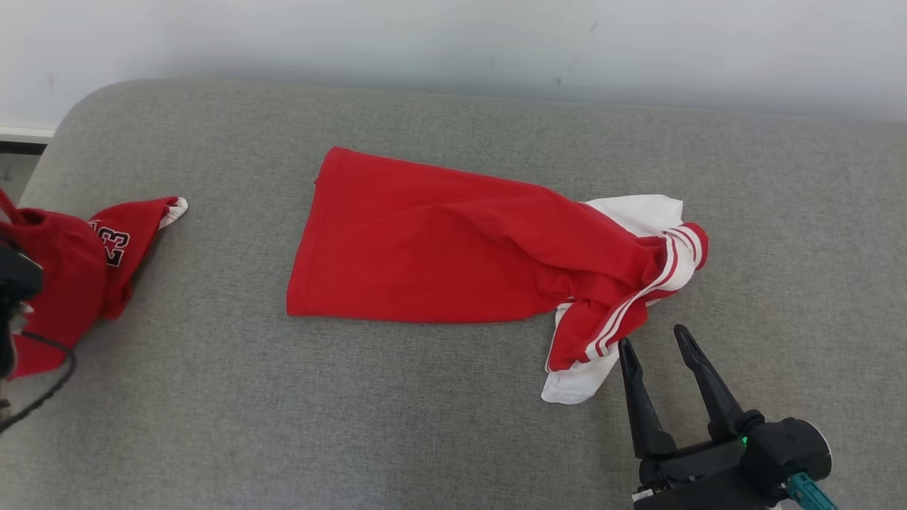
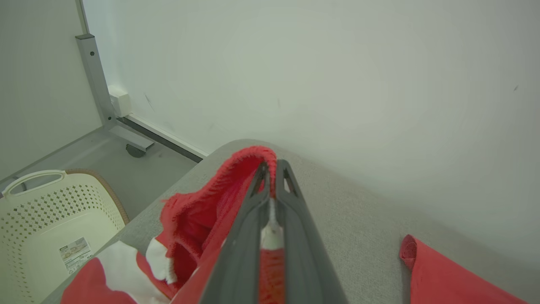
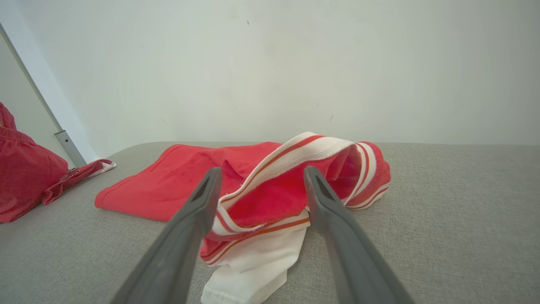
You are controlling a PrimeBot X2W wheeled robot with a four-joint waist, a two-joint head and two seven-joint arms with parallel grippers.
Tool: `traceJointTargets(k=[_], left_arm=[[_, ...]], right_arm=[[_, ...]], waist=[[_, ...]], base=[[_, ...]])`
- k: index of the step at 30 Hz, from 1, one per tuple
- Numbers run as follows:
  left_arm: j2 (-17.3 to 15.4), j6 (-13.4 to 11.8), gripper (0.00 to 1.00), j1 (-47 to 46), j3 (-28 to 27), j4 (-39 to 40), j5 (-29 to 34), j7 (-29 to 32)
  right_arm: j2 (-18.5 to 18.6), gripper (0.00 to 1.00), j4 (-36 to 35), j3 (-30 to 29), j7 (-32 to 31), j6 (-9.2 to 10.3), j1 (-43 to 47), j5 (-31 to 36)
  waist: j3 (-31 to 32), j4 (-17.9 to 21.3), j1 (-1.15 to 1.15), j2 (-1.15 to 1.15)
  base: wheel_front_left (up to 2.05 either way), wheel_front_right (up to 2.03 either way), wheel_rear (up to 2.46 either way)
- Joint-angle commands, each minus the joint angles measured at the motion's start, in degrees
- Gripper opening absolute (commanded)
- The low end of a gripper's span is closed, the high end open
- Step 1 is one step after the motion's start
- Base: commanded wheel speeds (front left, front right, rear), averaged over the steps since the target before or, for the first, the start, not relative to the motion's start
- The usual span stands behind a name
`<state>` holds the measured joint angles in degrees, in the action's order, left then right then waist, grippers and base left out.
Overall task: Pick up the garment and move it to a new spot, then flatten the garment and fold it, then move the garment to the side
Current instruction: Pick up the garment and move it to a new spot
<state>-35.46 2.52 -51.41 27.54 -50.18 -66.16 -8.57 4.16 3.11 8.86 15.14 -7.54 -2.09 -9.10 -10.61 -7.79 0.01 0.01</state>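
Observation:
A red garment (image 1: 439,248) with white, striped sleeves lies rumpled in the middle of the grey cushion (image 1: 212,397); its sleeve end bunches at the right (image 3: 295,185). My right gripper (image 1: 652,337) stands open just in front of that sleeve end, fingers apart and holding nothing (image 3: 262,170). At the far left, a second red garment (image 1: 64,269) printed with "23" hangs bunched from my left gripper (image 2: 273,164), which is shut on a fold of its red fabric (image 2: 202,211). A corner of the middle garment shows in the left wrist view (image 2: 443,278).
A cream perforated laundry basket (image 2: 42,211) sits on the floor beyond the cushion's left end. A metal frame leg (image 2: 97,84) on a caster stands by the white wall (image 1: 453,35), which runs along the cushion's far edge.

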Motion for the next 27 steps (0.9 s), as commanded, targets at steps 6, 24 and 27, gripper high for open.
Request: traceJointTargets(k=[6,24,27], left_arm=[[2.68,1.43,1.00,1.80,1.80,-3.99,1.56,-1.91],[8.20,-10.60,1.00,30.58,-16.29,30.14,22.48,-6.61],[11.88,-12.04,1.00,39.44,-20.13,38.91,27.55,-6.63]], right_arm=[[0.16,1.00,0.29,-0.12,0.07,0.10,0.11,0.66],[-1.14,1.00,1.79,0.09,0.07,0.10,1.60,-0.68],[-1.17,1.00,2.13,0.30,0.07,0.10,1.41,-0.49]], waist=[[0.65,1.85,-0.01,-0.01],[11.70,10.67,-0.01,-0.01],[12.82,11.53,-0.01,-0.01]], base=[[0.00,0.00,0.00],[0.00,0.00,0.00],[0.00,0.00,0.00]])
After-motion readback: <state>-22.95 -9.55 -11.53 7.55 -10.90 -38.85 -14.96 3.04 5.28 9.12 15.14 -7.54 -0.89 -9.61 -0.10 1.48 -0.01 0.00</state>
